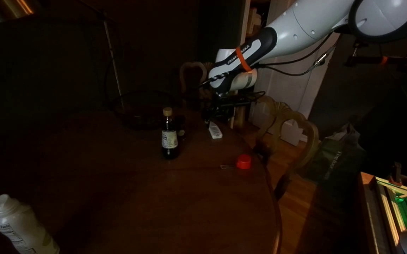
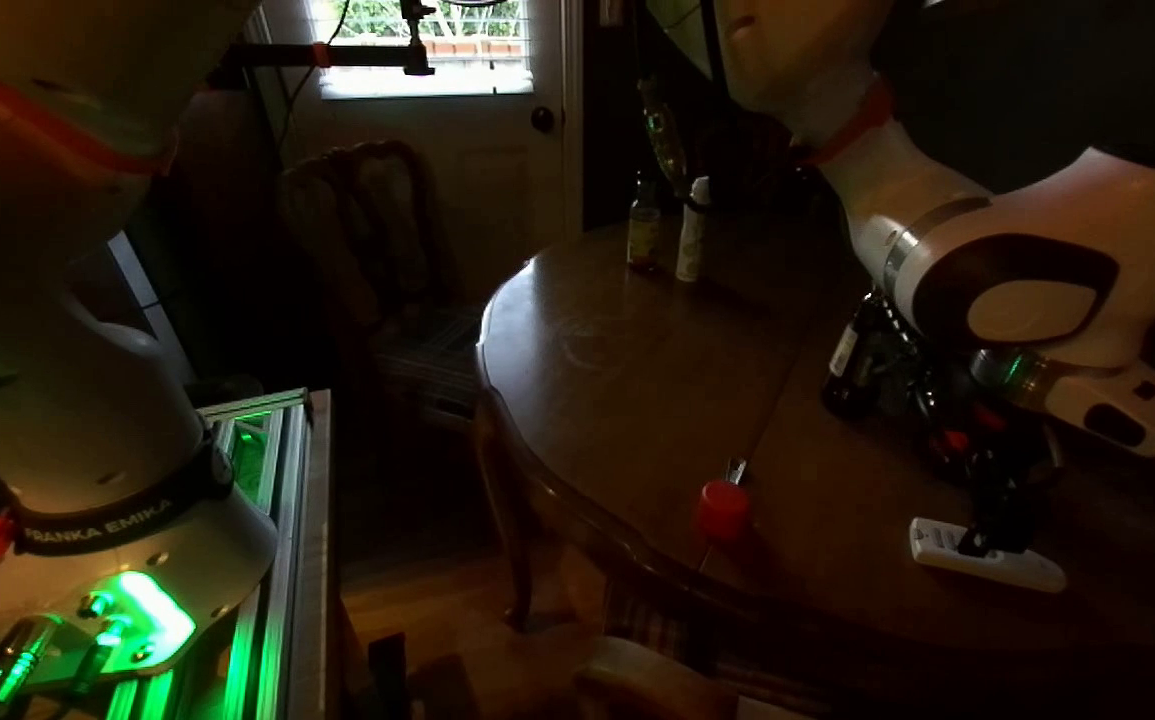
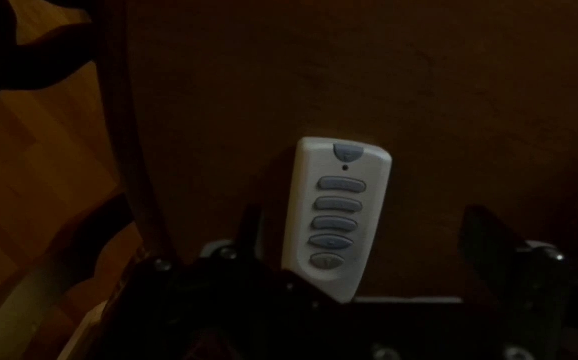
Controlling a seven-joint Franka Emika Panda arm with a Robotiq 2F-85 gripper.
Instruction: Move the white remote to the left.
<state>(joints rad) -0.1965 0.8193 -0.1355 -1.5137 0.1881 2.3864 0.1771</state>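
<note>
We had the gripper (image 3: pixel 365 215) poised with its jaws wide, both fingers (image 3: pixel 486 240) flanking the white remote (image 3: pixel 336 220) on the table (image 3: pixel 444 100). It lay nearer 1 finger, so we judged it best to centre first, then close gently across its narrow width.

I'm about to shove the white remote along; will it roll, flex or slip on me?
The white remote probably won't roll or tip: it lies flat and slim on the table. It looks straight and hard-shelled, so it likely won't flex in the pincer. It also looks smooth-sided, so an off-centre squeeze might make it slip or swivel.
</note>
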